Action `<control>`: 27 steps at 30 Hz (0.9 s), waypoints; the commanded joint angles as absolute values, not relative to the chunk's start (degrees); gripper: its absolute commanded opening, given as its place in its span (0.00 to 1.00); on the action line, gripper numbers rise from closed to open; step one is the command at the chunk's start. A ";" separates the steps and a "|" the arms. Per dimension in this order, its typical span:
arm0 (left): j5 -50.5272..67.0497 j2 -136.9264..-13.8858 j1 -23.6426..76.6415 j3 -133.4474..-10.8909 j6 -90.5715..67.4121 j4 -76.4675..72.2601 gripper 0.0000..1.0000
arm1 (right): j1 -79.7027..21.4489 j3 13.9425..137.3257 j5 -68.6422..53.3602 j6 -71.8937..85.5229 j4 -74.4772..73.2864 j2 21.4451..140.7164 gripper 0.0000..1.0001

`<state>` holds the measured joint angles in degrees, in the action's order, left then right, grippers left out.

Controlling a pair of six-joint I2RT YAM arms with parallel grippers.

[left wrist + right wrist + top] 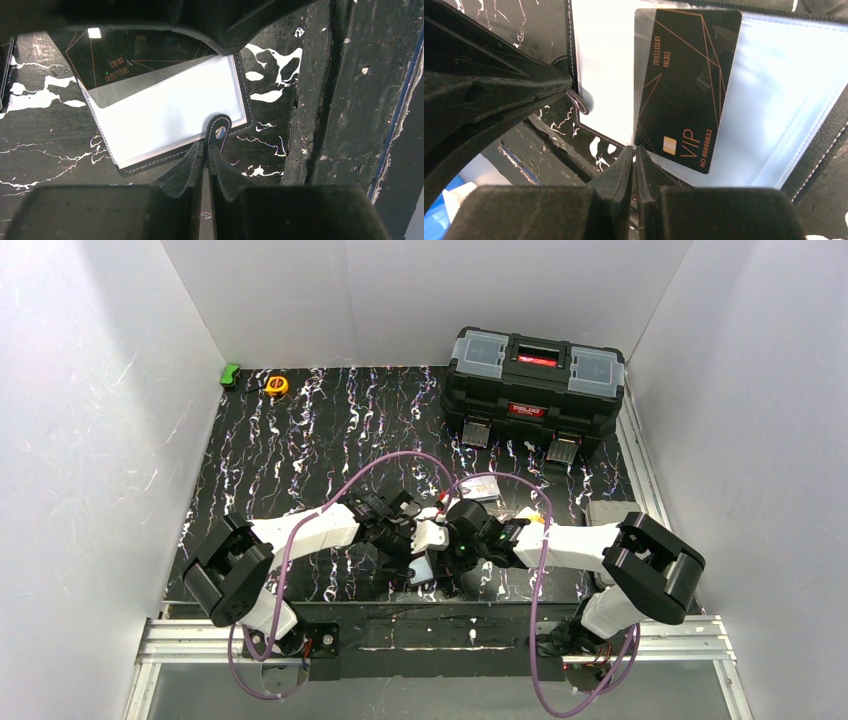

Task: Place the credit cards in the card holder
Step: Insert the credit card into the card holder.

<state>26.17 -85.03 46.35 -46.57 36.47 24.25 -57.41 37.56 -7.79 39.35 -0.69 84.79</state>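
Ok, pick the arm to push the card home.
Right, likely: the right gripper sits at the VIP end of the black card; the left gripper pinches the card holder by its tab.

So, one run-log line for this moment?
card holder: open; black card: partly sleeved; left fingers: shut on clasp tab; right fingers: shut at card corner

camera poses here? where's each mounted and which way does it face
Top external: high behind the arm bases, looking down on the table; left arm and right arm show, toolbox far right.
Left wrist: on the left arm, facing past the left hand onto the open card holder.
Right wrist: on the right arm, facing past the right hand at the black VIP card partly in a sleeve.
Shared: both wrist views show that holder and card.
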 commanded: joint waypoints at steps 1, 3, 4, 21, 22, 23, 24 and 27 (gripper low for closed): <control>27.08 -83.22 46.61 -45.82 37.00 25.52 0.06 | -57.62 37.51 -7.65 39.48 2.56 85.66 0.11; 26.93 -83.19 46.61 -45.96 37.17 25.47 0.06 | -57.59 37.13 -9.02 38.90 2.63 85.02 0.11; 26.93 -83.17 46.64 -45.97 37.24 25.48 0.06 | -57.57 36.70 -9.69 38.61 2.53 84.16 0.11; 26.01 -82.84 46.62 -45.40 37.62 25.29 0.05 | -43.65 36.54 -13.91 39.61 2.26 79.76 0.41; 26.08 -82.86 46.66 -45.43 37.62 25.31 0.05 | -43.49 36.60 -14.14 39.63 2.47 80.08 0.42; 26.17 -82.82 46.61 -45.44 37.63 25.31 0.05 | -43.38 36.79 -14.29 39.59 2.62 80.87 0.42; 26.14 -82.73 46.65 -45.36 37.55 25.27 0.05 | -43.34 36.83 -14.34 39.58 2.77 81.47 0.42; 26.19 -82.73 46.61 -45.27 37.53 25.09 0.05 | -43.23 37.14 -14.86 39.91 3.62 82.70 0.42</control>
<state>26.06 -84.31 46.61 -45.78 37.30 23.35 -43.55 34.48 -13.67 39.24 0.23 81.30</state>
